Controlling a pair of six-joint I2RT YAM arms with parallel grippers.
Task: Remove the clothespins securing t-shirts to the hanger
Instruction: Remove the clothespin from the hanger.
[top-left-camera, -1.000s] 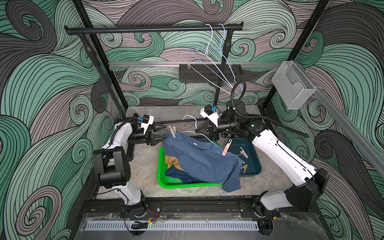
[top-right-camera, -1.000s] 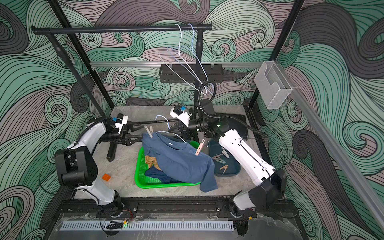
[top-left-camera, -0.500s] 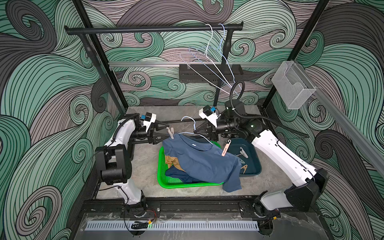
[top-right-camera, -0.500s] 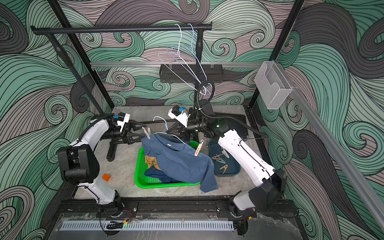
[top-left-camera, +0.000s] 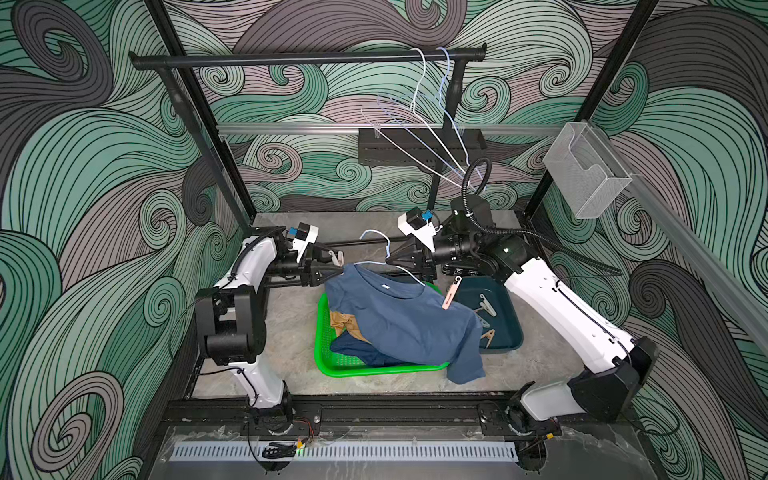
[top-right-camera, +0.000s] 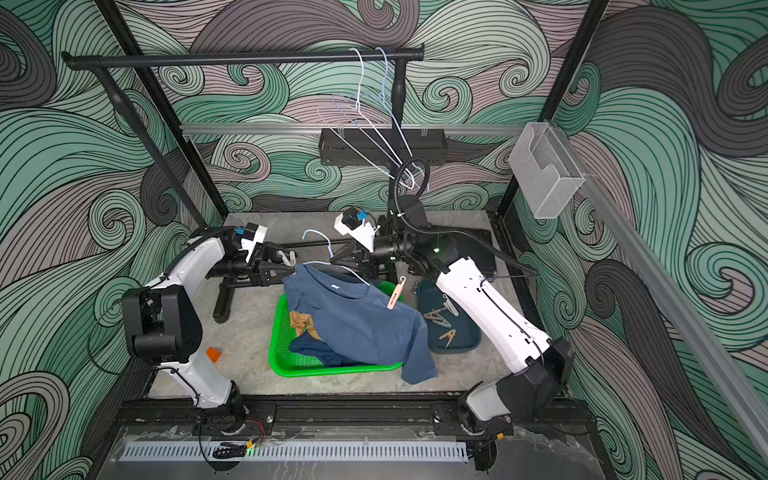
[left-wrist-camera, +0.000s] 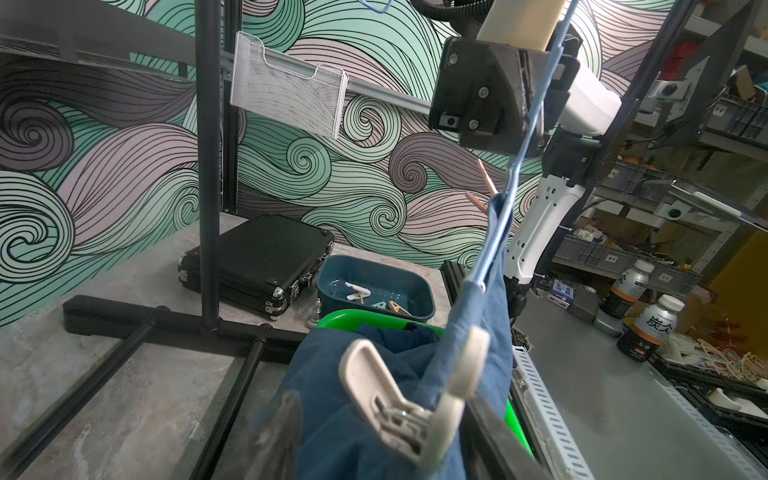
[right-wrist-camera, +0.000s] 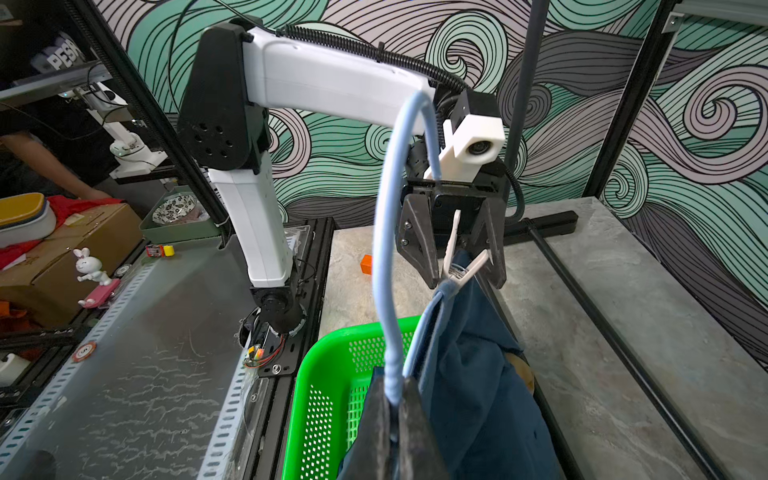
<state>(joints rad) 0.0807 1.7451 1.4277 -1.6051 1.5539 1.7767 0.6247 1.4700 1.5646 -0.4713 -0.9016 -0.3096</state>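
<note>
One pink clothespin (top-left-camera: 451, 293) hangs near-upright, hook end uppermost.

blue t-shirt (top-left-camera: 407, 320) — matt cloth | green basket (top-left-camera: 324, 332) — glossy perforated plastic

Green basket (top-left-camera: 323, 332) beside a dark teal bin (top-left-camera: 508, 328); black case (left-wrist-camera: 257, 257), wire-mesh holder (top-left-camera: 582, 174), orange block (top-right-camera: 213, 354).

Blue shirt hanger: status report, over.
Left tool open, straddling pale clothespin on blue shirt shoulder. Right tool shut on hanger. Pink clothespin clipped on far shoulder. Nothing in the way.
</note>
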